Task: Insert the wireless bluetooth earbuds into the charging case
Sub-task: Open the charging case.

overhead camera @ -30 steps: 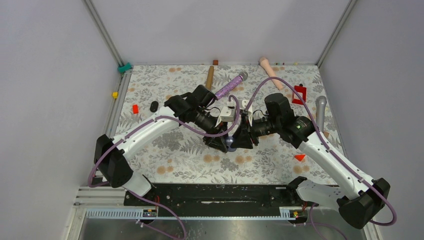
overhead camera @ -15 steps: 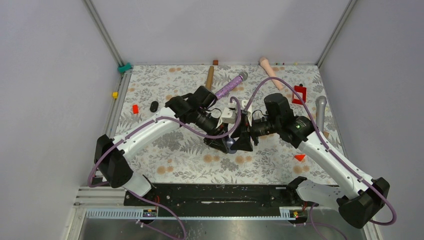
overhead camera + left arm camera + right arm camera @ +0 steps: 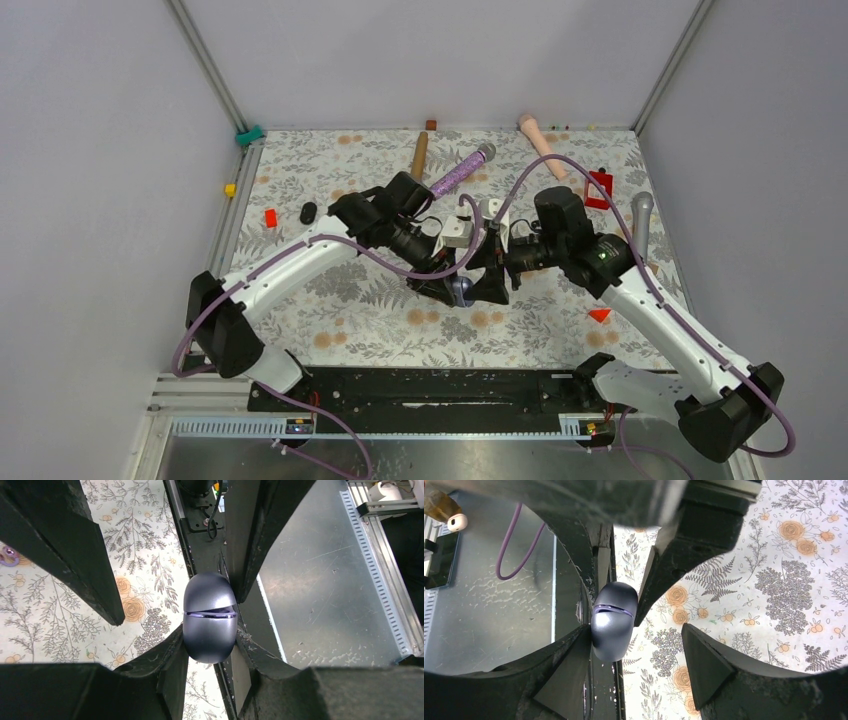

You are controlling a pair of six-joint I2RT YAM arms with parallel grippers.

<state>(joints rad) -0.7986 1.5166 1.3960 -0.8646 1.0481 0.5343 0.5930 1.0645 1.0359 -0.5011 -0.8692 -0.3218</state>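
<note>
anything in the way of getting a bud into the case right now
Yes: the charging case, pinched in the left claw, looks closed, with only a thin seam showing across it. Shut like that, it offers no way in. The right claw stands open around it.

The floral-patterned table (image 3: 350, 320) carries a purple glitter microphone (image 3: 462, 168) near its far edge. Just left of it lies a brown stick (image 3: 419, 153). To its right lie a peach microphone (image 3: 535, 131), a red holder (image 3: 598, 187) and a grey microphone (image 3: 640, 215). Far to its left lies a small red block (image 3: 270, 217).
</note>
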